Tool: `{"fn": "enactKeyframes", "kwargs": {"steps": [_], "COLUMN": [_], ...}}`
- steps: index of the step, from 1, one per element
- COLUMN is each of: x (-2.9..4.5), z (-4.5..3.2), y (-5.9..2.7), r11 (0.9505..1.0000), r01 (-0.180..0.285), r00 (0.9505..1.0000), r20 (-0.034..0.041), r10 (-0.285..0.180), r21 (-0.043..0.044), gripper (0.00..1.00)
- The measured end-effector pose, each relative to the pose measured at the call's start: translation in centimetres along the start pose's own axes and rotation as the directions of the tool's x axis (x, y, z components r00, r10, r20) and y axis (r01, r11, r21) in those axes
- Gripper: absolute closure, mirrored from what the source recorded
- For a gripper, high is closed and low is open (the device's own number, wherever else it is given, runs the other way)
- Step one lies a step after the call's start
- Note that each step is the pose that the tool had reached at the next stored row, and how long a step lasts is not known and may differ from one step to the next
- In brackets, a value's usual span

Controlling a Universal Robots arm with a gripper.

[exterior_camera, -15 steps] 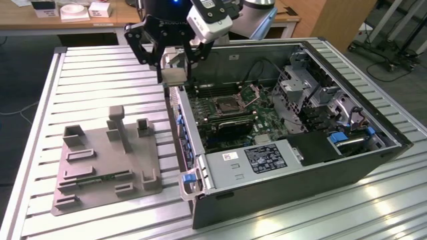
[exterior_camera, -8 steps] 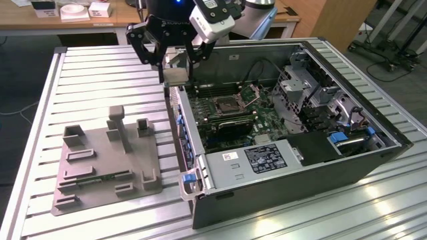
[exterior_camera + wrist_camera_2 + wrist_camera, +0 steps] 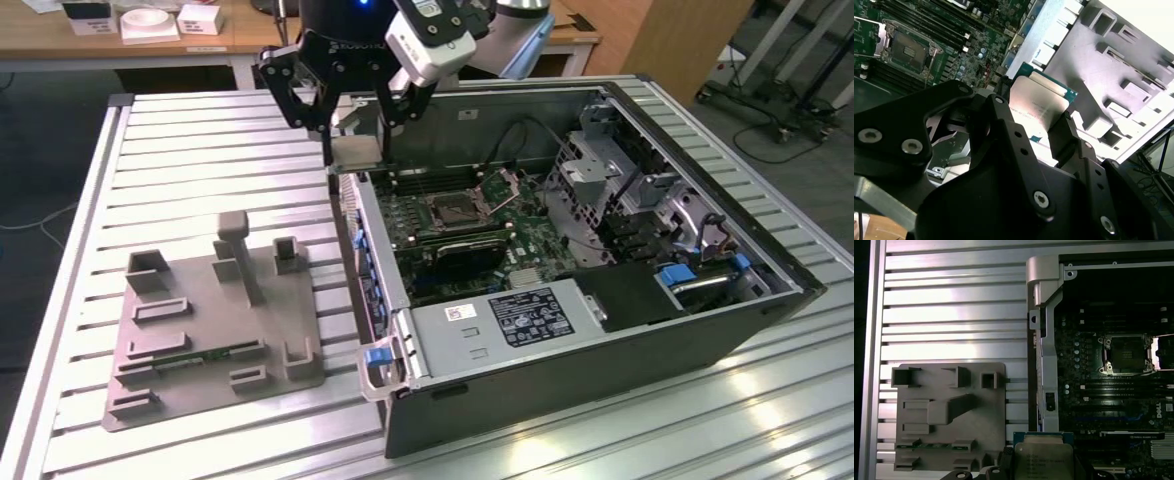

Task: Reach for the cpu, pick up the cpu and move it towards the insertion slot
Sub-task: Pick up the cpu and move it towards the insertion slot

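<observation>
The cpu [image 3: 358, 152], a flat square chip with a silvery top, hangs in the air over the left wall of the open computer case. My gripper [image 3: 358, 143] is shut on it, one black finger on each side. Both wrist views show the cpu [image 3: 1038, 100] [image 3: 1046, 458] between the fingers [image 3: 1063, 136]. The insertion slot [image 3: 453, 209] lies inside the case on the green motherboard, its hinged metal plate [image 3: 506, 186] raised. It is also in view as a metal-framed socket [image 3: 906, 49] [image 3: 1126, 354], apart from the cpu.
The case [image 3: 747, 330] lies open on a slatted metal table [image 3: 200, 150]. A grey plastic tray [image 3: 200, 330] sits on the exterior view's left. Memory slots [image 3: 1119, 387], a drive cage [image 3: 607, 175] and a labelled grey box [image 3: 527, 315] crowd the case.
</observation>
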State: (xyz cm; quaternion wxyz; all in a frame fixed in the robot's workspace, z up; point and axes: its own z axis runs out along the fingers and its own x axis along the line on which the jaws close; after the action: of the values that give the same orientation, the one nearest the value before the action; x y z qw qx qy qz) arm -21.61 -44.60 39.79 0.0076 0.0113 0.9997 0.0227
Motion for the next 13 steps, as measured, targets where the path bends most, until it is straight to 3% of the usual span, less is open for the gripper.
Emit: {"fn": "enactKeyframes", "kwargs": {"steps": [13], "x": [-0.42], "z": [0.03], "y": [0.01], "r11": [1.0], "r01": [0.0], "r00": [1.0], "r20": [-0.0001], "r10": [0.0], "r21": [0.0001], "gripper": [0.46]}}
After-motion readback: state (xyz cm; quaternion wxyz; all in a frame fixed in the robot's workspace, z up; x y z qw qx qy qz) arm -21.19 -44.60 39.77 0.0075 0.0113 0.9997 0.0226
